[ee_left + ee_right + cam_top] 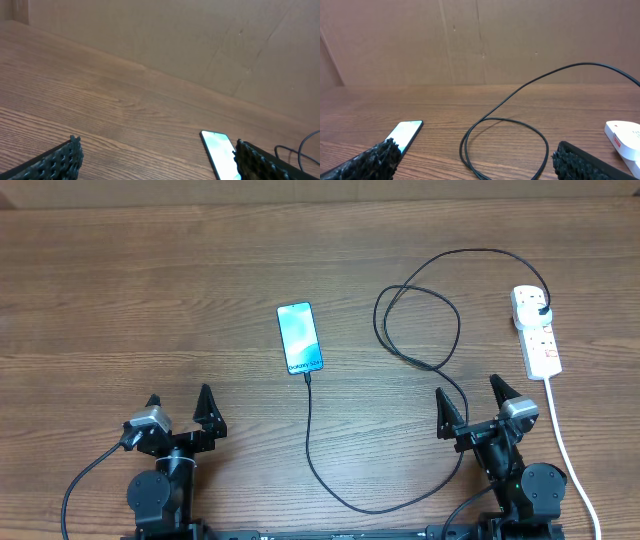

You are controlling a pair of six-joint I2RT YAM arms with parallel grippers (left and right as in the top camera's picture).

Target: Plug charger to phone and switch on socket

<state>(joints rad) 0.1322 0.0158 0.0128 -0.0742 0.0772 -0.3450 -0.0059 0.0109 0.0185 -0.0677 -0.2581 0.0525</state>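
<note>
On tabletop (150,300), charger (310,440) seems plugged in phone (300,338); L gripper (179,396) & R gripper (468,388) wide open, empty. Next: R gripper must flick socket (538,340) on.

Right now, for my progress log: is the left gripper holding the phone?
No, the left gripper is open and empty, well apart from the phone.

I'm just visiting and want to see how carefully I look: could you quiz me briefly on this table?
1. True or false: the thin black looping cable reaches a short edge of the small rectangular smartphone with a cyan lit screen.
2. The narrow white plastic power strip lies nearer which? A. left tool B. right tool
3. Fill in: both tools' jaws stand ___.
Key: 1 true; 2 B; 3 open.
</note>
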